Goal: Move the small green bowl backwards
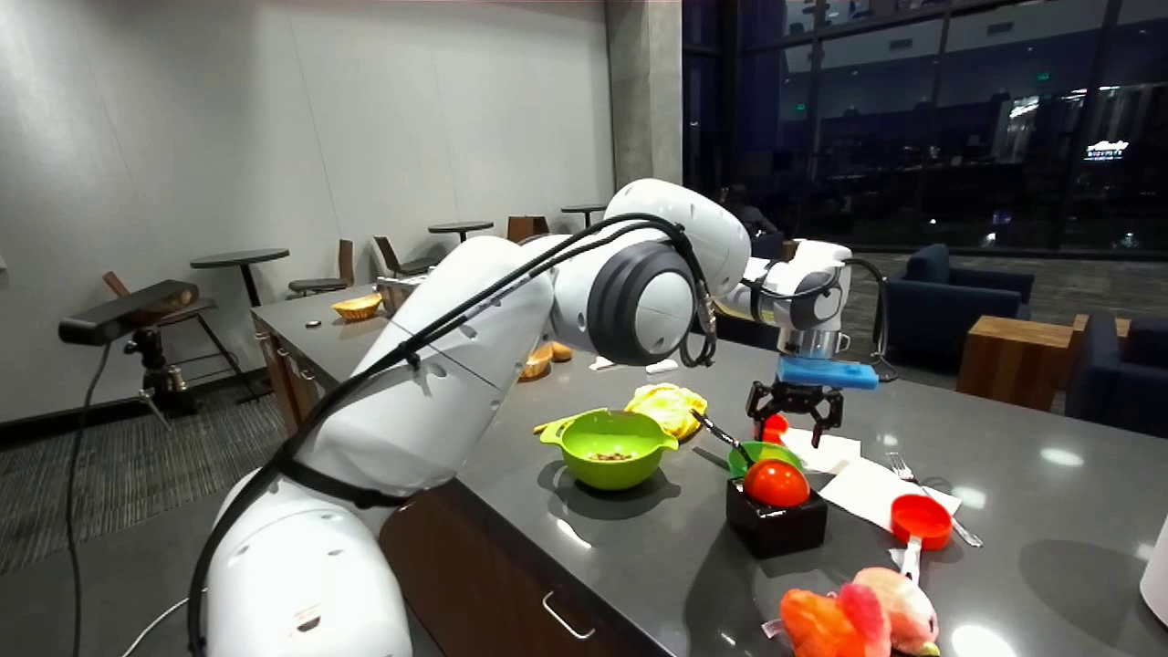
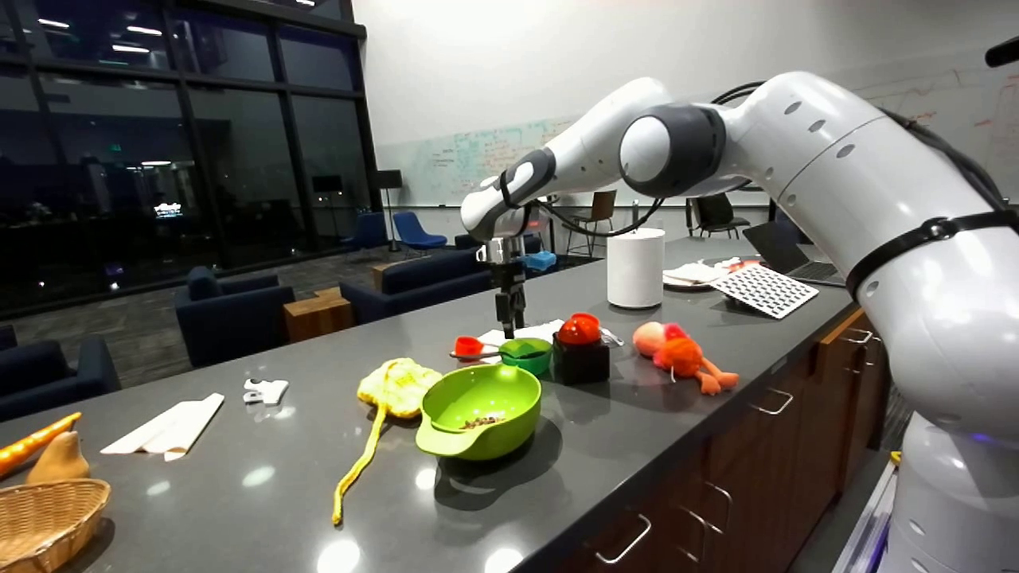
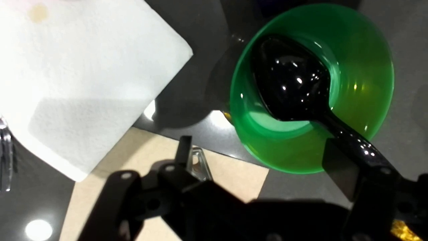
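Bowl (image 3: 354, 90) (small, green) sits upright on bench (image 2: 215, 517), just beside black box (image 1: 776, 531); can't tell if they touch. Black spoon (image 3: 291, 83) leans in it, handle out over the rim, presumably since it's too long to lie flat. Jaws hang above, spread apart, nothing gripped; one jaw overlaps the handle in wrist view, contact unclear. Their placement suggests lining up on the rim, so spoon could snag. Box likely keeps the round red thing (image 1: 776, 480) from rolling. Lime bowl (image 1: 613, 474) stands apart. Move not done yet, I'd say.
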Motion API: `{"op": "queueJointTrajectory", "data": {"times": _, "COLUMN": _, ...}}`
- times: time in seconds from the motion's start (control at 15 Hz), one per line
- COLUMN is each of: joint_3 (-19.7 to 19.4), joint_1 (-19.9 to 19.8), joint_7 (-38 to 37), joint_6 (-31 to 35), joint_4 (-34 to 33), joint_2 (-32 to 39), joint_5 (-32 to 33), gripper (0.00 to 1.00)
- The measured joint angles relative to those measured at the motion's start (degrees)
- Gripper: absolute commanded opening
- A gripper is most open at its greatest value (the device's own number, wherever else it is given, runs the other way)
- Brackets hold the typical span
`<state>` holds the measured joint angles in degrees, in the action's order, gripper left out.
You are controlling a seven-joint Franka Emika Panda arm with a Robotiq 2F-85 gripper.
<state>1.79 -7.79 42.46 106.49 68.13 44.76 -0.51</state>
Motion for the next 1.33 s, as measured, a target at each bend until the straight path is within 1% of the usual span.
{"op": "queueJointTrajectory", "data": {"times": 0.4, "joint_3": 0.03, "joint_1": 0.02, "joint_7": -0.03, "joint_6": 0.05, "joint_4": 0.12, "joint_2": 0.5, "joint_5": 0.11, "gripper": 1.0}}
{"op": "queueJointTrajectory", "data": {"times": 0.73, "joint_3": -0.04, "joint_1": -0.38, "joint_7": -0.03, "joint_6": 0.02, "joint_4": 0.12, "joint_2": 2.76, "joint_5": 0.11, "gripper": 0.99}}
{"op": "queueJointTrajectory", "data": {"times": 0.8, "joint_3": -0.04, "joint_1": -0.61, "joint_7": -0.03, "joint_6": 0.02, "joint_4": 0.12, "joint_2": 3.21, "joint_5": 0.11, "gripper": 0.75}}
{"op": "queueJointTrajectory", "data": {"times": 0.93, "joint_3": -0.05, "joint_1": -1.12, "joint_7": 0.0, "joint_6": 0.02, "joint_4": 0.11, "joint_2": 3.88, "joint_5": 0.11, "gripper": 0.73}}
{"op": "queueJointTrajectory", "data": {"times": 1.07, "joint_3": -0.04, "joint_1": -1.53, "joint_7": 0.03, "joint_6": 0.05, "joint_4": 0.06, "joint_2": 4.22, "joint_5": 0.11, "gripper": 0.61}}
{"op": "queueJointTrajectory", "data": {"times": 1.2, "joint_3": -0.09, "joint_1": -1.69, "joint_7": 0.03, "joint_6": 0.07, "joint_4": -0.28, "joint_2": 4.22, "joint_5": 0.33, "gripper": 0.45}}
{"op": "queueJointTrajectory", "data": {"times": 1.33, "joint_3": -0.16, "joint_1": -1.75, "joint_7": 0.03, "joint_6": 0.07, "joint_4": -0.57, "joint_2": 4.21, "joint_5": 0.63, "gripper": 0.31}}
